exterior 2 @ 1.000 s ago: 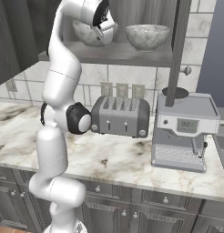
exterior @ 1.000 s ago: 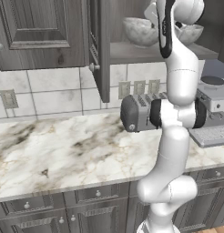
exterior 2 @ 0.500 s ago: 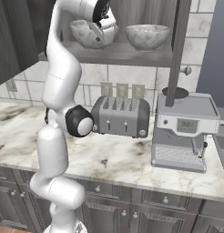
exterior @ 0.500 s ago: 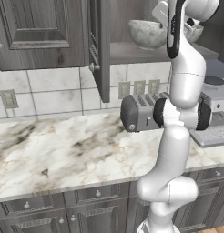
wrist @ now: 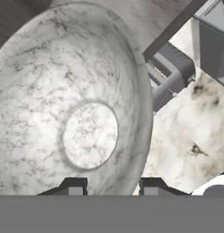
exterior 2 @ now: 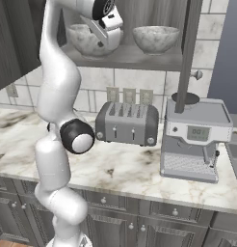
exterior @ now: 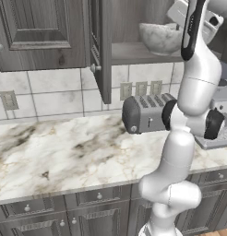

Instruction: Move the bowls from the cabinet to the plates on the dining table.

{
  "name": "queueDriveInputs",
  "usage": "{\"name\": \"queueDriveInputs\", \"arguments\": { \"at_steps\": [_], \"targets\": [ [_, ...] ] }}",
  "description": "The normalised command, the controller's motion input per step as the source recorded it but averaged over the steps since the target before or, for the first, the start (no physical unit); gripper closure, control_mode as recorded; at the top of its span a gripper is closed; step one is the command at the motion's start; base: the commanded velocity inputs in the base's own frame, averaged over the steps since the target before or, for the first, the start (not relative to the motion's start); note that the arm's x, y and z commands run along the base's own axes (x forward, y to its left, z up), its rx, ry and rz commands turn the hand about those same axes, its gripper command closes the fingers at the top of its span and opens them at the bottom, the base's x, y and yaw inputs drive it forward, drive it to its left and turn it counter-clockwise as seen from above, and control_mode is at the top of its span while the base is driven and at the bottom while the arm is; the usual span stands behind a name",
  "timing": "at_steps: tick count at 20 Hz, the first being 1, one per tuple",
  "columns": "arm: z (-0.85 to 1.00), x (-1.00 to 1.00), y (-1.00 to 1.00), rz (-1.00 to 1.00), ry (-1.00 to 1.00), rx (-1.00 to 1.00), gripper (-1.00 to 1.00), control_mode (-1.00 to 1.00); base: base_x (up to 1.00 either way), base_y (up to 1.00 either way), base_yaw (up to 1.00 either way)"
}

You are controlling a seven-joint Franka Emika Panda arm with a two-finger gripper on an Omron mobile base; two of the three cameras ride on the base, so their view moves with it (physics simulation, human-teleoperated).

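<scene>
The end effector [wrist: 113, 185] is up at the open cabinet [exterior 2: 139, 57], its two fingertips [wrist: 73, 186] narrowed onto the rim of the nearer bowl [wrist: 73, 100], one tip inside the wall and one outside, so it has hold of that bowl by its edge. In the hand view the bowl's mouth faces the camera, its flat round bottom seen straight on; being round, it has no long axis to speak of. From the right base view this bowl [exterior 2: 86, 39] sits at the shelf's level with its mouth upward, though whether its base touches the shelf cannot be told, since the robot's hand covers much of its right side. The second bowl [exterior 2: 155, 37] stands upright on the shelf further right, well apart from the first. In the left base view one bowl [exterior: 161, 38] shows on the shelf, partly hidden behind the arm. Below the cabinet, on the marble desk [exterior 2: 120, 169], a grey toaster [exterior 2: 126, 123] stands with a coffee machine [exterior 2: 193, 140] beside it. The open cabinet door [exterior: 102, 46] is seen edge-on in the left base view.
</scene>
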Motion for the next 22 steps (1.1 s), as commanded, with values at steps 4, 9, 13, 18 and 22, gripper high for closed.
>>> {"name": "queueDriveInputs", "arguments": {
  "at_steps": [4,9,13,18,22],
  "targets": [
    [0.00,-1.00,-0.06,0.05,0.00,0.00,1.00,-1.00,0.00,0.00,0.00],
    [0.04,-1.00,-0.01,0.06,0.00,0.00,1.00,-1.00,0.00,0.00,0.00],
    [0.05,-1.00,0.00,0.05,0.00,0.00,1.00,-1.00,0.00,0.00,0.00],
    [0.00,-0.99,0.00,0.03,-0.02,0.00,1.00,-1.00,0.00,0.00,0.00],
    [0.00,-0.30,0.11,0.00,-0.02,0.00,1.00,-1.00,0.00,0.00,0.00]
  ]
}}
